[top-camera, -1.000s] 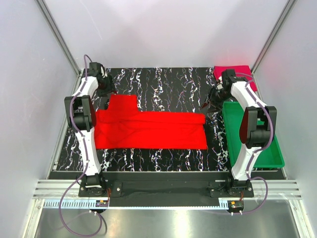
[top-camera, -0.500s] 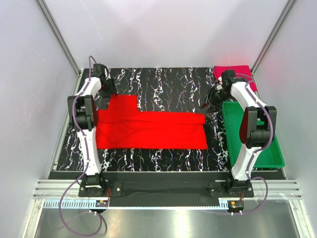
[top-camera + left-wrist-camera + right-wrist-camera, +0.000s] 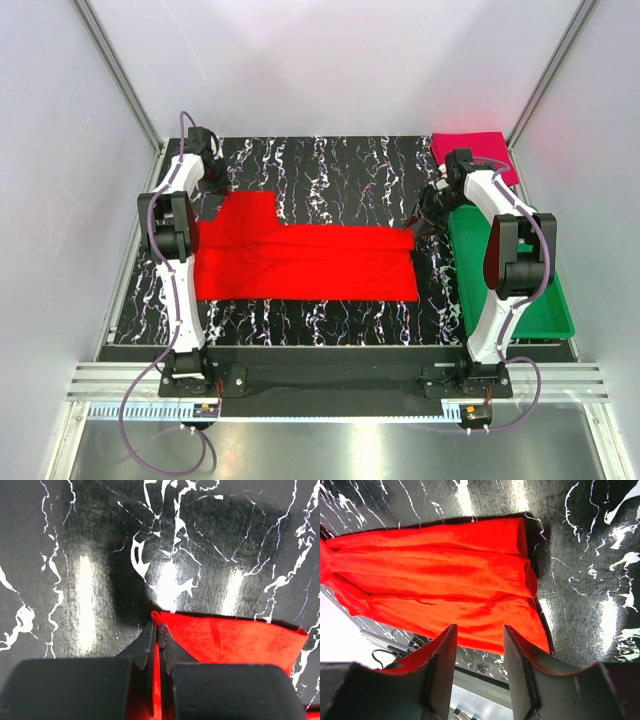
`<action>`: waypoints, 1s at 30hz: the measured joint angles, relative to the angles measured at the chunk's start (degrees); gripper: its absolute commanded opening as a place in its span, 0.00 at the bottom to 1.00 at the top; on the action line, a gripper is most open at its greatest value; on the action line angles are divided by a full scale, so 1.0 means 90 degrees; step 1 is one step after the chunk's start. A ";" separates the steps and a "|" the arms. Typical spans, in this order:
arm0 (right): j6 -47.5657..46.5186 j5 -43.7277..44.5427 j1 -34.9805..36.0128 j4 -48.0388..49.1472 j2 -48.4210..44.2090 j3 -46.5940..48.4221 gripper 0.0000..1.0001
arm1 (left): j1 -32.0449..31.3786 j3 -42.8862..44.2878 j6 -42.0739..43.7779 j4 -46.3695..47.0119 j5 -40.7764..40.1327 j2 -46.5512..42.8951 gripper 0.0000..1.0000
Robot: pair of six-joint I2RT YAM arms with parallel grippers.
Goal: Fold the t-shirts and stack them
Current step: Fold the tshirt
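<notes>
The bright red t-shirt [image 3: 300, 262] lies spread flat across the middle of the black marbled table, one sleeve [image 3: 248, 208] pointing to the far side. My left gripper [image 3: 220, 190] is at that sleeve's far left corner. In the left wrist view it [image 3: 156, 626] is shut on a pinch of the red cloth [image 3: 235, 640]. My right gripper [image 3: 420, 214] hangs just over the shirt's far right corner. Its jaws [image 3: 480, 630] are open with nothing between them, the red shirt [image 3: 445, 575] below. The darker crimson t-shirt [image 3: 475, 147] lies folded at the back right corner.
A green plastic tray [image 3: 545, 315] stands along the right edge of the table, under the right arm. Grey walls with metal rails close in the left, right and back. The arm bases sit at the near edge.
My left gripper has gone from open to shut on the sleeve corner. The right gripper has edged slightly nearer, toward the shirt's corner. The shirts have not moved.
</notes>
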 measured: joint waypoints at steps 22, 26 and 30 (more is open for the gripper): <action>0.0095 -0.0505 0.0508 0.0369 0.0000 -0.0010 0.49 | -0.0289 -0.3242 -0.0413 -0.0189 0.0126 -0.4444 0.00; 0.0206 -0.0644 0.0823 0.0525 0.0007 -0.0007 0.49 | -0.0277 -0.4398 -0.0510 -0.0216 0.0189 -0.5408 0.00; 0.0488 -0.0782 0.1287 0.0794 0.0238 0.0151 0.49 | -0.0279 -0.5416 -0.0585 -0.0335 0.0240 -0.6360 0.00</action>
